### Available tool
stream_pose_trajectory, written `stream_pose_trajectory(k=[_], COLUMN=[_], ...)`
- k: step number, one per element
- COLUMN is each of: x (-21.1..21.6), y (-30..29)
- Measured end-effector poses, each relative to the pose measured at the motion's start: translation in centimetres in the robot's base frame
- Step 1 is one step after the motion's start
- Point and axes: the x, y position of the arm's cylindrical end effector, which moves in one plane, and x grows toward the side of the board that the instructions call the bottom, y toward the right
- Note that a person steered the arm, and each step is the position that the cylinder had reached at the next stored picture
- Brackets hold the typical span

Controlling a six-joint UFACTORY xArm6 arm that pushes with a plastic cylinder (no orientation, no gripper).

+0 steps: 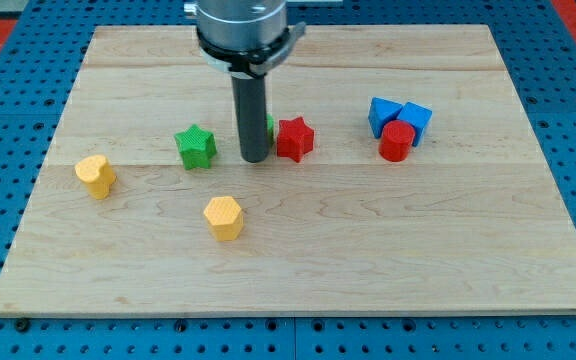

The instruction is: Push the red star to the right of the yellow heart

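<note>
My tip (254,158) just left of red star (294,138), contact unclear. Green block (269,125) mostly hidden behind rod, shape unreadable. No fingers on rig.

A small green block (270,125) is peeking out from behind the dark rod, mostly hidden, shape unclear. The arm's upper body is being cropped by the view's top.
</note>
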Motion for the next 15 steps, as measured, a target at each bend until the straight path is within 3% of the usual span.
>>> stream_pose_trajectory(k=[2,3,4,5,6,8,9,15], x=[-4.3,-6.4,-5.2,-1.7,-1.7,-0.2,-0.9,-0.3], y=[1.3,5.4,9.2,5.3,-4.8,-3.2,0.4,-0.2])
